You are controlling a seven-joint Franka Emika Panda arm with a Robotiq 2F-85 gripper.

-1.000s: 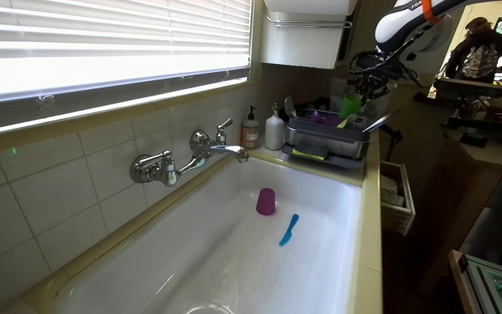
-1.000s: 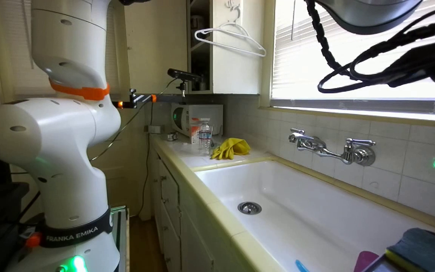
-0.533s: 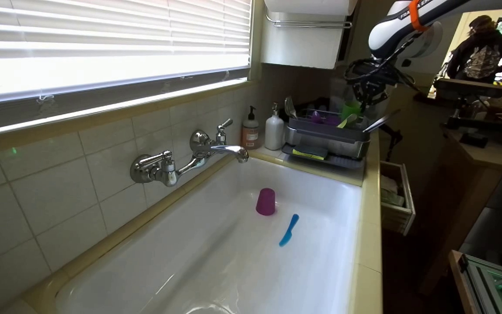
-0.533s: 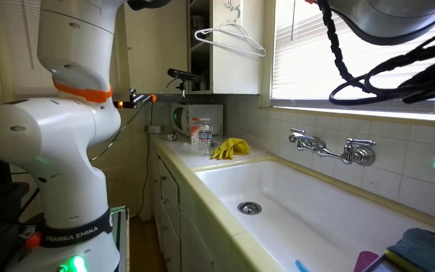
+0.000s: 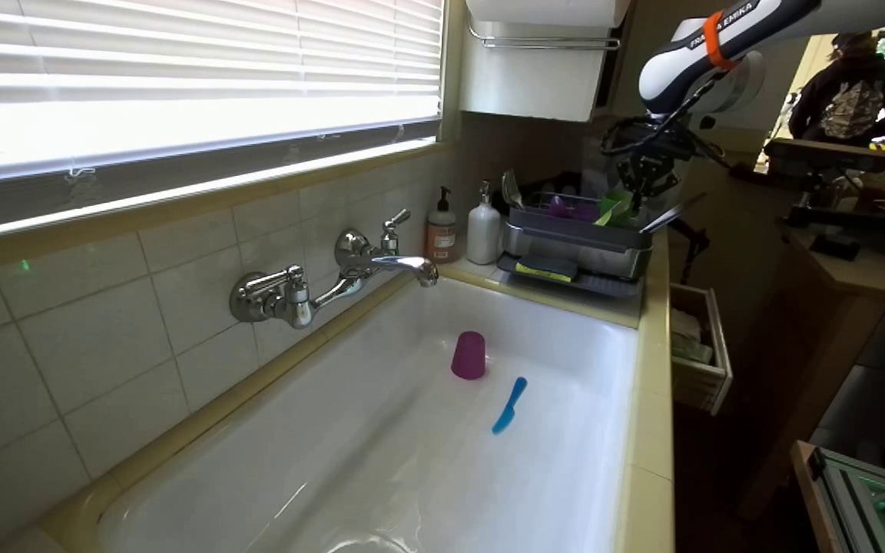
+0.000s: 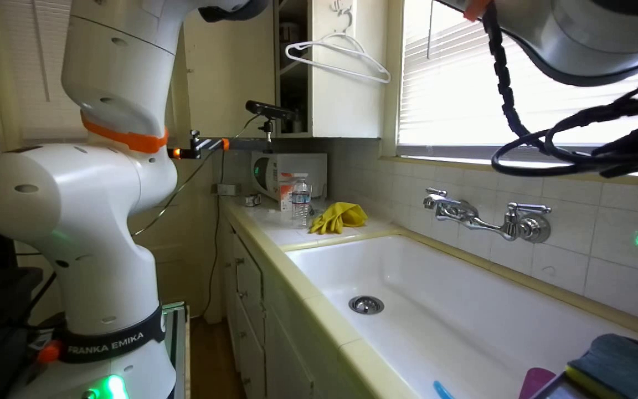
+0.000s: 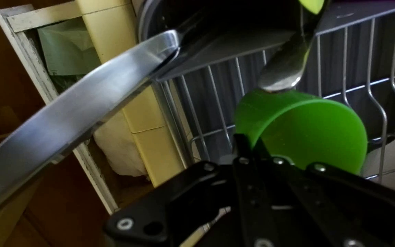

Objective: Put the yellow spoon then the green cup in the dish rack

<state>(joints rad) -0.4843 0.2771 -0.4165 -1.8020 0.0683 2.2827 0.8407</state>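
Presently, gripper (image 7: 251, 142) pinches side wall of green cup (image 7: 302, 132), mouth twd. wrist view; cup pos. at dish rack (image 5: 569, 232), base hidden, seating unclear. Yellow spoon (image 5: 608, 216) also in rack, nr. cup.

We are seeing green cup (image 7: 321, 133), yellow-green spoon (image 5: 608, 216), dark grey dish rack (image 5: 565, 228) showing purple, black tool (image 7: 251, 141). We are noting magenta cup (image 5: 469, 355), blue knife (image 5: 509, 405), white sink (image 5: 381, 430), yellow gloves (image 6: 341, 217), striped white blind (image 5: 197, 81).
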